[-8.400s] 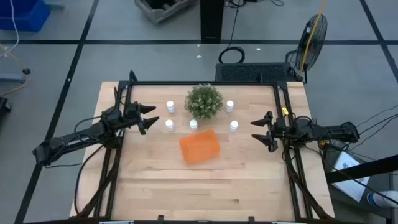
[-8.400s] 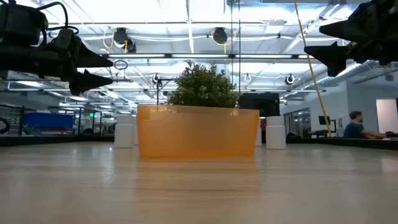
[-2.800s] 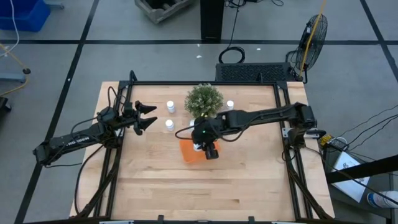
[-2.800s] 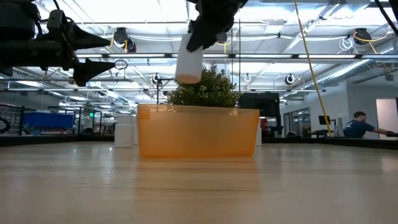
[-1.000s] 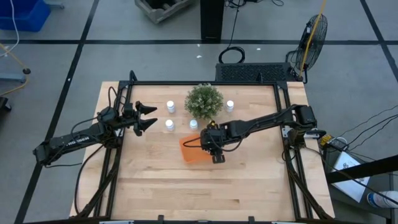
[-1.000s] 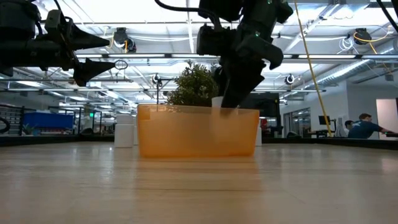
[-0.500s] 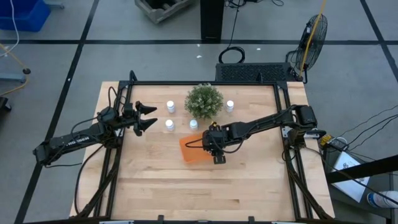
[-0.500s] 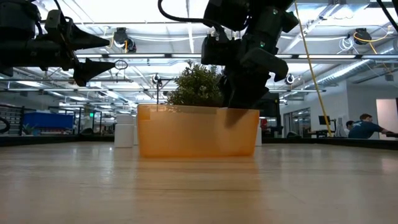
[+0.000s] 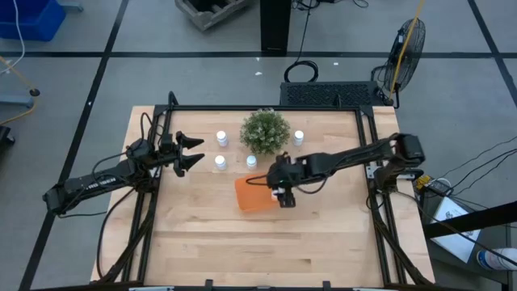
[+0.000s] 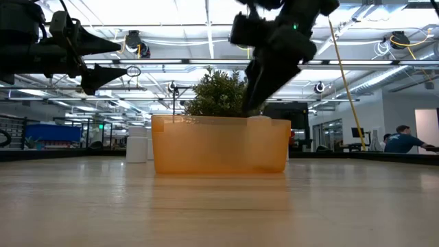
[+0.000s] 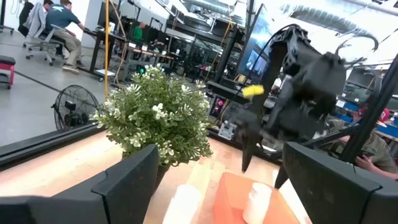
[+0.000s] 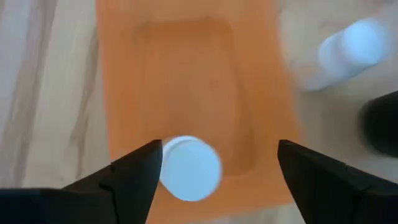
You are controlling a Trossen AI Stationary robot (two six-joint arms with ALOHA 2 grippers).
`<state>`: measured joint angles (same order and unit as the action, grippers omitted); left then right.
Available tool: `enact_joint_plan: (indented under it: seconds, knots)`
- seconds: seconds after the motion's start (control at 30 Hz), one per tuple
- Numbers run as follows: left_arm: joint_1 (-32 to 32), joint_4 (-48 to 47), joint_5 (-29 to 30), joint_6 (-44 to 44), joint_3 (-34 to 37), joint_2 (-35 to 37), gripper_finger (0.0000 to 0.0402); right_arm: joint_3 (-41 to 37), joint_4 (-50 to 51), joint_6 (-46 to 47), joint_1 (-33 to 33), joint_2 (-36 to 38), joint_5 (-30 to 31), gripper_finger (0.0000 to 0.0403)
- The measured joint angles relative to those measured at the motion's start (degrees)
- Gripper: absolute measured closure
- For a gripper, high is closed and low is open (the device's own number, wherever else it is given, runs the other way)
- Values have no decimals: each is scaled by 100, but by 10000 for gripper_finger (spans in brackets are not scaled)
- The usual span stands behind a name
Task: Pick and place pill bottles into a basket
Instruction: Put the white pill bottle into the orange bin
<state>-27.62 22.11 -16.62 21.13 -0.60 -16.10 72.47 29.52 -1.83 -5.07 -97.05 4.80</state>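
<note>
Light wood bench [image 9: 242, 242] with a black frame, grey floor and a fan [image 9: 404, 44] behind it. Right gripper [image 9: 284, 196] up over the right end of the orange basket [image 9: 254, 196], jaws spread wide and holding nothing. One pill bottle [image 12: 189, 168] standing inside the basket near that end. Four more bottles [image 9: 220, 162] out on the wood around the plant [image 9: 264, 131]. Left gripper [image 9: 191, 152] parked above the bench's left side, jaws open too. Low view: open workspace with ceiling lights, a person [image 10: 398, 142] seated far right.
</note>
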Motion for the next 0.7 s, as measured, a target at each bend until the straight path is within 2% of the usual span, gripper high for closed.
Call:
enact_joint_plan:
  seconds: [0.17,0.33,0.6,0.7]
  knots:
    - [0,-2,-1,-4,0,-1,53,13,433,147,70,722,7,121]
    - [0,-2,2,-7,0,-1,53,-238,1052,151,222,1385,594,158]
    - [0,-30,-1,39,0,0,53,-1860,72,-46,1335,2353,554,189]
    - [1,-67,-2,101,0,-2,53,-2126,-90,-520,1849,2459,245,190]
